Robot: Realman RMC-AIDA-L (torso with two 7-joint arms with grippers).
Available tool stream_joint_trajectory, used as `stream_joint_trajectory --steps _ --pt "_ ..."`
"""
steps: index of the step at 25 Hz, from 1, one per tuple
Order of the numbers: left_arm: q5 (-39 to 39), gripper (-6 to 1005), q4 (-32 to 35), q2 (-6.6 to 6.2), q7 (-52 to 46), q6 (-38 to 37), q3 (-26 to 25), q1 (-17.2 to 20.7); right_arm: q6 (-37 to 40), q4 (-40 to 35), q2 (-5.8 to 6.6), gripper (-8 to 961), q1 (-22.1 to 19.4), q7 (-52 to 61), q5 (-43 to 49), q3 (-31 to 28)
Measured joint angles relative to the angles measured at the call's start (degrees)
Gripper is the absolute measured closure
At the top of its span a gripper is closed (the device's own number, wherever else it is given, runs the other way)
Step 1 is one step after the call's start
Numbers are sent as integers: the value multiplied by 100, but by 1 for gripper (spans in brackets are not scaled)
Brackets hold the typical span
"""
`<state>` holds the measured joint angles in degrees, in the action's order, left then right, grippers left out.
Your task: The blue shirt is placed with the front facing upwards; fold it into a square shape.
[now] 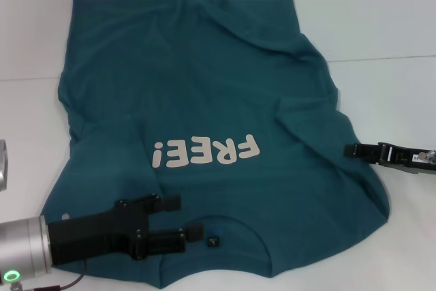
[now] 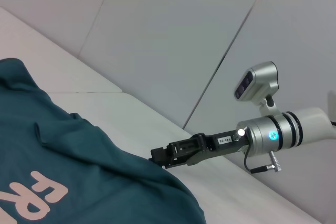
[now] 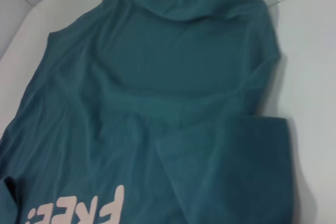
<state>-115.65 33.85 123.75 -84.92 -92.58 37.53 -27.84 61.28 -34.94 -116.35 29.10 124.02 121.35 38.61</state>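
The blue shirt [image 1: 204, 86] lies spread on the white table, front up, with its neckline toward me and its hem at the far side. Its off-white "FREE!" lettering [image 1: 208, 151] reads upside down from here. My left gripper [image 1: 192, 217] is open, low over the shirt's near left shoulder beside the neckline and the small dark neck tag [image 1: 212, 241]. My right gripper [image 1: 349, 149] reaches in from the right and its tip meets the edge of the shirt's right sleeve. The left wrist view shows that right gripper [image 2: 157, 156] at the cloth's edge [image 2: 79, 166]. The right wrist view shows the rumpled shirt [image 3: 157, 87] and a sleeve [image 3: 236, 166].
The white table [image 1: 381, 18] runs on all sides of the shirt, with a seam line across it at the far right. The shirt's right side is wrinkled and bunched. Pale wall panels [image 2: 184, 24] stand behind the table.
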Motion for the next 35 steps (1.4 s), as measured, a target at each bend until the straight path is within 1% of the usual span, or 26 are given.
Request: stream_joint_trajectory --steps 4,10,16,26,31,35 --pt "0 79 7 0 -22 3 0 -14 -36 12 11 328 -55 0 0 -17" --pt "0 79 8 0 -24 3 -1 -58 -122 130 -31 329 -53 -63 0 -26" --pt "0 79 9 -1 -24 3 0 -71 -143 171 -83 389 -22 -126 -43 -124" --pt "0 79 17 -9 -25 3 0 -83 -91 278 -78 488 -58 -482 -424 -167" --pt "0 79 12 -9 -24 3 0 -86 -132 427 -87 688 25 -727 -427 -166" --pt "0 79 10 -9 -24 3 0 -84 -132 420 -89 841 12 -743 -434 -174"
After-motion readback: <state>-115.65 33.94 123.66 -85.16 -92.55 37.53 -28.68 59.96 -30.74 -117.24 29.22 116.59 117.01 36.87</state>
